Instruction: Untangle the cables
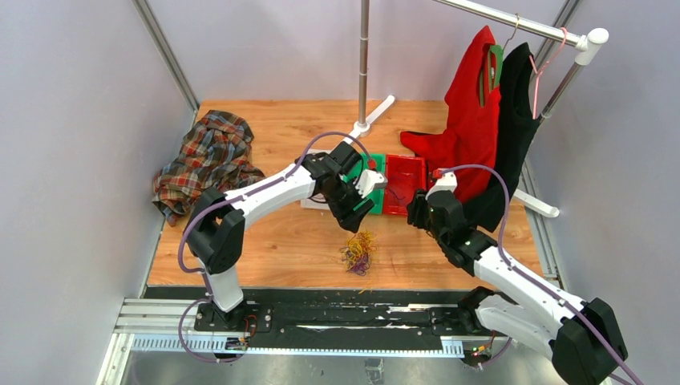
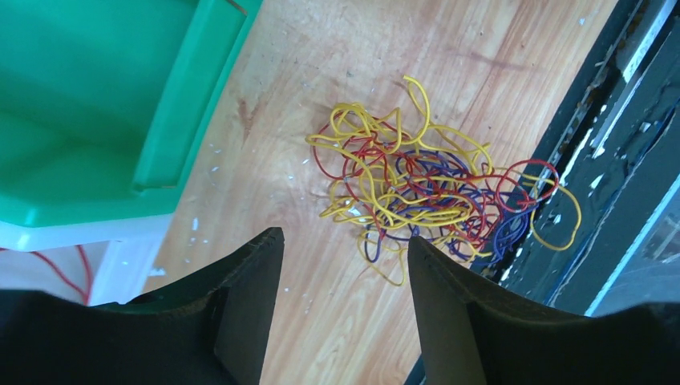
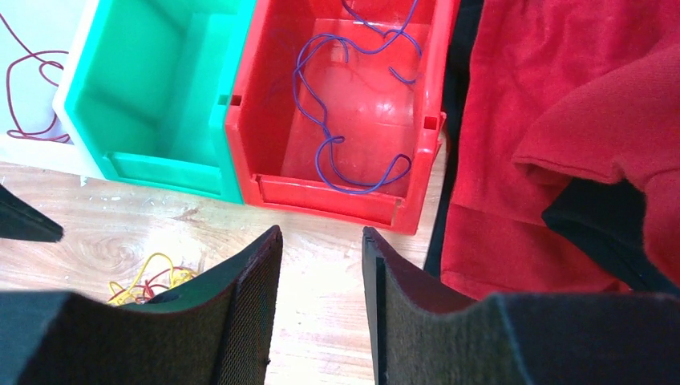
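Wooden table [image 1: 273, 241], green bin [image 3: 160, 164] and red bin [image 3: 337, 196] side by side on it. Left hand [image 2: 345, 238] hangs spread wide, empty. The cables [image 2: 425, 192] lie bunched on the table just ahead of it, and the tangle runs crosswise to the fingers. Right hand [image 3: 321, 233], narrower and empty, faces the red bin, so left's nearer imo. One purple strand [image 3: 345, 120] is in the red bin. No readable labels.

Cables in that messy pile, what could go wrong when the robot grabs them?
The cables are knotted together, so the open left hand might lift the whole clump instead of one strand. Some loops lie over the black rail, so a tug could snag them there or drop them into its gaps.
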`<state>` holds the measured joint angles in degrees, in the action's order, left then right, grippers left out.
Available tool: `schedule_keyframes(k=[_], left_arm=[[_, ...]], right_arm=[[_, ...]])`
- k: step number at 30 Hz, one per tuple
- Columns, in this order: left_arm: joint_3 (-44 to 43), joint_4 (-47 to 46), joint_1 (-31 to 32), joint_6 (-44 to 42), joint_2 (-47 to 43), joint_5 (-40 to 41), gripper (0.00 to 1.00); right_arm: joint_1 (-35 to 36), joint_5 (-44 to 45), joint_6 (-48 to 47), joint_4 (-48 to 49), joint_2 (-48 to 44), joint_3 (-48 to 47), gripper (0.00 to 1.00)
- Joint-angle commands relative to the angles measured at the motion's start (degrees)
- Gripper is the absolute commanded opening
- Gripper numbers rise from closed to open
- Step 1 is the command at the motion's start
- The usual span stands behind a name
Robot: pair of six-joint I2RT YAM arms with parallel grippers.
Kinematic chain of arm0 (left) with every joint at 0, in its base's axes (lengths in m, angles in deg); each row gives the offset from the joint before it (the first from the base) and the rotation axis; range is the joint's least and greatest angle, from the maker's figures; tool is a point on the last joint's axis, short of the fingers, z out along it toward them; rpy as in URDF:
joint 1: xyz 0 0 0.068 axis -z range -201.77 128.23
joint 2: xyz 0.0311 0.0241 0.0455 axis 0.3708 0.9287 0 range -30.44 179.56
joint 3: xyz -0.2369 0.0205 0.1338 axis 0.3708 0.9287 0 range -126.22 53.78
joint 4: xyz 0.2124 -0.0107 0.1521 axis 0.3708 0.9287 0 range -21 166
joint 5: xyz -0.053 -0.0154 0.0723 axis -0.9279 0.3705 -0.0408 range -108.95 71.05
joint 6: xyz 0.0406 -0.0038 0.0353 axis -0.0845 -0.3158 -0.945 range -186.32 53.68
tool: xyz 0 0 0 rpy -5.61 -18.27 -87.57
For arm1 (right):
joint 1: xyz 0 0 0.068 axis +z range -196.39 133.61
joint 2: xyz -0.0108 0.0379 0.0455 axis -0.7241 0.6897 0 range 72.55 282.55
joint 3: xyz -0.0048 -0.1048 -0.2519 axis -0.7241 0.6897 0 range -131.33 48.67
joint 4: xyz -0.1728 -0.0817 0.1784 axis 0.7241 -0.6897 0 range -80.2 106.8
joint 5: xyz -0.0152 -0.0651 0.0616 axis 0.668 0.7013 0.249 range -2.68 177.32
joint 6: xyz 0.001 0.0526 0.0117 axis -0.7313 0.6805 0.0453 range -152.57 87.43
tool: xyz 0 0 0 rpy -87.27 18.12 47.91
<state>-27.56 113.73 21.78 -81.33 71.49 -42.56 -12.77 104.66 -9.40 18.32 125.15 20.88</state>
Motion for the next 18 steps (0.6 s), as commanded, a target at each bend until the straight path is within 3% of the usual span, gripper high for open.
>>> schedule_keyframes(k=[1, 15, 18], left_arm=[[2.77, -7.36, 0.21, 8.66, -0.27, -1.72, 0.62], [7.83, -14.91, 1.62, 15.39, 3.26, -0.14, 0.49], [7.94, -15.20, 1.69, 15.11, 3.17, -0.26, 0.35]], right_arm=[[1.47, 0.53, 0.60, 2.23, 0.13, 0.10, 0.41], [5.67, 3.69, 0.29, 3.43, 0.20, 0.99, 0.37], [6.11, 3.65, 0.30, 3.78, 0.33, 0.98, 0.36]])
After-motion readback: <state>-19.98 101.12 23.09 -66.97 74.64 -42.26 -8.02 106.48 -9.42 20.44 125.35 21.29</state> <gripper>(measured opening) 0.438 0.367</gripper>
